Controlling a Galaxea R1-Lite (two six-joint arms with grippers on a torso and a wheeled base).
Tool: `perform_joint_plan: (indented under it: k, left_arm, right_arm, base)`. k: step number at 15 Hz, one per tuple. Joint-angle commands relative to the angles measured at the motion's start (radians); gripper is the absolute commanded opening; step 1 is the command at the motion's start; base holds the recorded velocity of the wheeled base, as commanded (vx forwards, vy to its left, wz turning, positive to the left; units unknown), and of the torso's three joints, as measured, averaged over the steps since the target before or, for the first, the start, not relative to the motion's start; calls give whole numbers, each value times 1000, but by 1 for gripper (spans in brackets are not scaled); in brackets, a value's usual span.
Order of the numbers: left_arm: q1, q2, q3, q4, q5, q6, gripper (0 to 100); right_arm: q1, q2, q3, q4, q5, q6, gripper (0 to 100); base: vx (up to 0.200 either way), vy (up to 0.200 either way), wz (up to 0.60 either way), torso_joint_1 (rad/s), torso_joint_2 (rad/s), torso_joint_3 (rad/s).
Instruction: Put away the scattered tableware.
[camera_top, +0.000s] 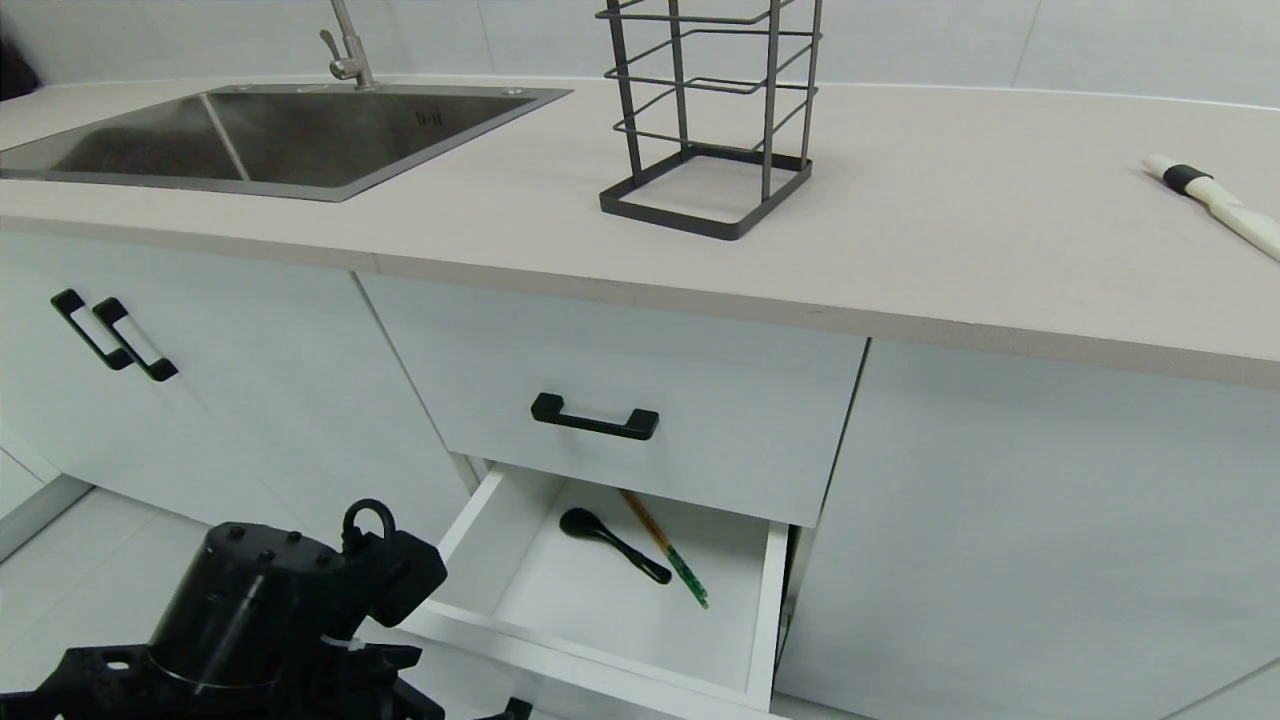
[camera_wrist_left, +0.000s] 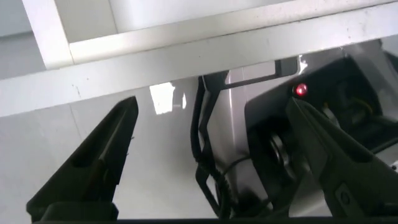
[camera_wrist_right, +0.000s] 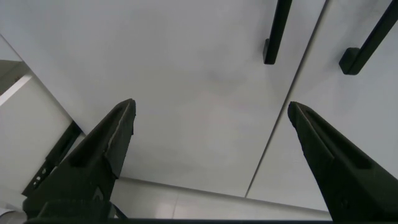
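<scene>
On the right of the countertop lies a cream-handled utensil (camera_top: 1215, 200) with a black band. The lower drawer (camera_top: 768, 600) stands pulled out, with a black spoon (camera_top: 612, 543) and a pair of chopsticks (camera_top: 668, 551) lying inside. My left arm (camera_top: 270, 600) hangs low, in front of the drawer's left corner. The left gripper (camera_wrist_left: 210, 106) is open with nothing in it, just below the drawer's white front edge (camera_wrist_left: 186, 56). Also open and holding nothing, my right gripper (camera_wrist_right: 211, 107) faces white cabinet doors with black handles (camera_wrist_right: 277, 31).
A black wire rack (camera_top: 710, 110) stands mid-counter and a steel sink (camera_top: 270, 135) with a tap is at the back left. The upper drawer with a black handle (camera_top: 594, 418) is shut above the open one. Two cabinet handles (camera_top: 115, 335) are at the left.
</scene>
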Motion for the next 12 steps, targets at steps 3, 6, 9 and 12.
perform_joint_plan:
  k: [3, 6, 9, 12]
  left_arm:
    - [0, 61, 18, -113, 0, 8, 100]
    - [0, 97, 38, -228, 0, 8, 100]
    - [-1, 127, 50, -317, 0, 8, 100]
    - [0, 186, 51, -444, 0, 8, 100]
  right_arm:
    - [0, 2, 0, 0, 0, -2, 100]
    - [0, 2, 0, 0, 0, -2, 100]
    - [0, 2, 0, 0, 0, -2, 100]
    - [0, 2, 0, 0, 0, 0, 100]
  base:
    - [0, 0, 0, 0, 0, 0]
    - [0, 0, 0, 0, 0, 0]
    - [0, 0, 0, 0, 0, 0]
    - [0, 0, 0, 0, 0, 0]
